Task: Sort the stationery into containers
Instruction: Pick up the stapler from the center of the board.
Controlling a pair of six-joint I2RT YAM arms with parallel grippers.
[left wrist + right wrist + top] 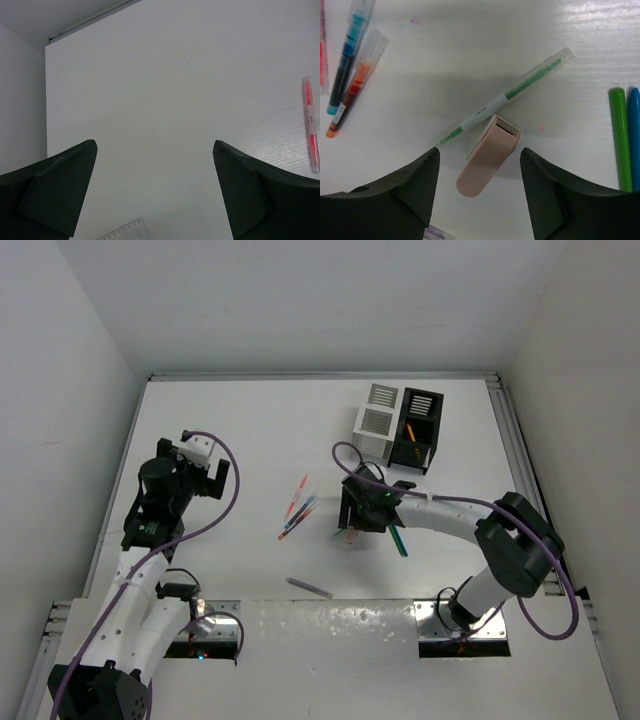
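R gripper [479,152] partly open, empty, one finger either side of the pink eraser [487,160], which lies near-left of the white box [378,420] & black box [420,428]. Eraser's long axis runs skew to the finger line, w/ a green pen [510,92] against one end. L gripper [154,144] also open & empty, well off left, so R arm is nearer.

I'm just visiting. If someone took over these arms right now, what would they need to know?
Left gripper: open, empty, above the white table; a red pen lies nearby.
Right gripper: open, poised over the pink eraser block beside a clear green pen.
Done: an orange pen stands in the black slatted box; the white slatted box sits beside it.
Remaining: eraser and the scattered pens.
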